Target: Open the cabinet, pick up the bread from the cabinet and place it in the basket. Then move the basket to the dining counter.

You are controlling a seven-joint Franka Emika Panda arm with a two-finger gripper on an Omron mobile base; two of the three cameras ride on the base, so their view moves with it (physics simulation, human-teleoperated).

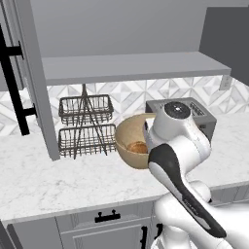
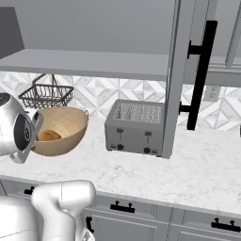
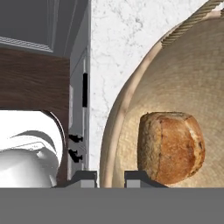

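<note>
cabinet (image 2: pixel 170 80): both doors swung wide, the black bar handles sticking out toward the room, shelf inside bare. That part of the job looks done.

bread (image 3: pixel 171 147): the bun's sitting inside the basket, down against the inner wall on the arm's side. So the drop-off looks done too.

basket (image 2: pixel 70 124): tan bowl, and from both base views it's tipped up toward the arm rather than sitting flat on the marble worktop (image 1: pixel 44 180). My guess is it's being lifted by the near rim, which would explain why the bun slid to the low side.

gripper (image 3: pixel 111 178): fingers closed tight right on the basket's rim, one tip either side of the wall. Looks like a pinch grip on the edge.

neighbours: wire two-tier rack (image 1: pixel 85 126) just beside the basket on one side, toaster (image 2: pixel 136 127) on the other. Tight spot, so backing out straight seems safest.

still to do: haul the basket over to the dining counter.
</note>
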